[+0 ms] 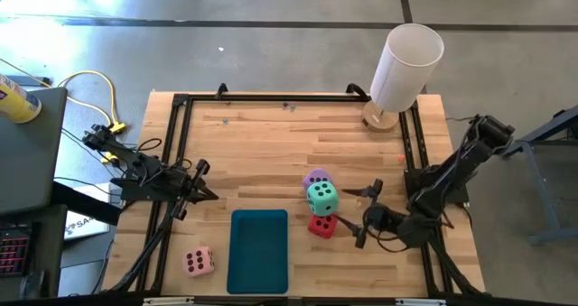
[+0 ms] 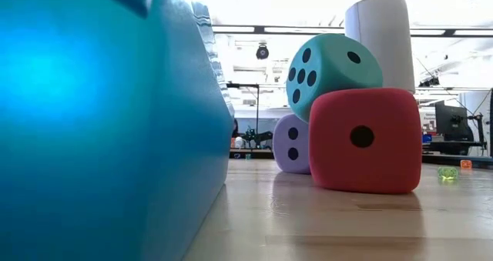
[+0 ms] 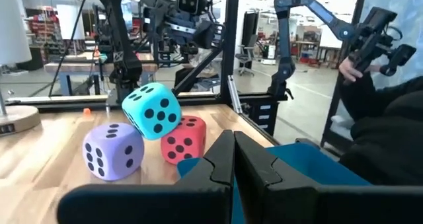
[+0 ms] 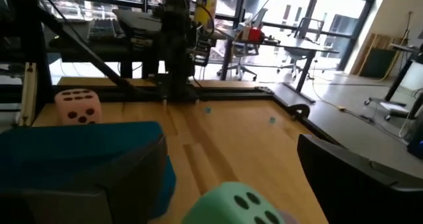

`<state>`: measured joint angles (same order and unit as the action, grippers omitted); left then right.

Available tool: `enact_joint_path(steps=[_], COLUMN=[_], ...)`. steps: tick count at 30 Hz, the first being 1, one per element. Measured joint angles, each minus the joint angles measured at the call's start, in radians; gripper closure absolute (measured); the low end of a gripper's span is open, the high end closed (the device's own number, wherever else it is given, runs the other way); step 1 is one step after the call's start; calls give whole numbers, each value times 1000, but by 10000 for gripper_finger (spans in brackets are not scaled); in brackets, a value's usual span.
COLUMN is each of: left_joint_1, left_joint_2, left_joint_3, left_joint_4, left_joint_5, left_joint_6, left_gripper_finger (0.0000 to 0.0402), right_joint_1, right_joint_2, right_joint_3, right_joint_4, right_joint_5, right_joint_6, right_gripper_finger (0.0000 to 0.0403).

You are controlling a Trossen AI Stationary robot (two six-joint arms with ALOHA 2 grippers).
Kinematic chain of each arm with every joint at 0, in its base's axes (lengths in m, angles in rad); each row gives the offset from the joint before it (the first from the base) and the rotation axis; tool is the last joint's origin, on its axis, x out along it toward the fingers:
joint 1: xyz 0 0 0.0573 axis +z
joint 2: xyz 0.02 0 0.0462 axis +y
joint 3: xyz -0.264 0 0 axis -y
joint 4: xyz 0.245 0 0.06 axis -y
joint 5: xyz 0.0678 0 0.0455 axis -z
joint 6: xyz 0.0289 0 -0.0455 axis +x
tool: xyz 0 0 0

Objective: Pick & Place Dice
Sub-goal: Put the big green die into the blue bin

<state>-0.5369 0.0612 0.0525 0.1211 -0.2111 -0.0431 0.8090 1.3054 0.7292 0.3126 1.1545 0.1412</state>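
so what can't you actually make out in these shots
- Pale pink foam die: missing from the low view, where the flat teal tray's wall fills the left.
- Lilac purple foam die: partly hidden in the low view behind the red foam die.
- Mint green foam die: cut off by the right wrist view's lower edge.
- Whether the mint green die rests on both dice below: unclear.

Grey concrete floor [image 1: 271,17] w/ seams, big windows [image 4: 317,12], office chairs [image 4: 246,49] & desks behind, bright ceiling lights.

The light wooden table [image 1: 271,153] carries a flat teal tray [image 1: 258,250], a pink foam die [image 1: 200,262] (near the front edge), a red die [image 1: 321,226], a purple die [image 1: 315,177] and a white cylinder [image 1: 406,67].
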Motion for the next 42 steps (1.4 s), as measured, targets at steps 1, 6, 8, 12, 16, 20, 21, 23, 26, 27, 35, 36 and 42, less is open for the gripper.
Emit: enact_joint_path(steps=[1,6,8,12,16,20,21,23,26,27,35,36,42], left_joint_1=[0,0,0,3,7,6,6,6,6,6,17,24,103], left_joint_2=[0,0,0,0,6,52,74,125,231,274,666,719,1043], left_joint_3=[0,0,0,0,0,0,0,0,0,0,0,1,78], left_joint_4=[0,0,0,4,22,95,114,155,264,313,836,885,1057], left_joint_5=[0,-6,-8,-40,-122,-152,-158,-163,-170,-170,-158,-158,-157], left_joint_6=[9,48,24,45,95,100,100,99,99,99,119,108,-22], left_gripper_finger=[401,401,401,401,398,367,353,322,270,252,161,158,156], right_joint_1=[5,10,10,7,8,7,7,7,7,7,7,7,7], right_joint_2=[10,47,53,61,61,61,61,61,61,61,61,61,61], right_joint_3=[0,0,0,0,0,0,0,0,0,0,1,1,1], right_joint_4=[0,0,-2,-11,-11,-25,-28,-29,-29,-29,-78,-96,-215], right_joint_5=[0,0,-1,0,4,15,12,-17,-80,-98,-117,-117,-115], right_joint_6=[11,22,27,50,49,47,46,41,41,45,128,153,281], right_gripper_finger=[70,70,70,70,70,70,70,70,70,70,70,70,70])
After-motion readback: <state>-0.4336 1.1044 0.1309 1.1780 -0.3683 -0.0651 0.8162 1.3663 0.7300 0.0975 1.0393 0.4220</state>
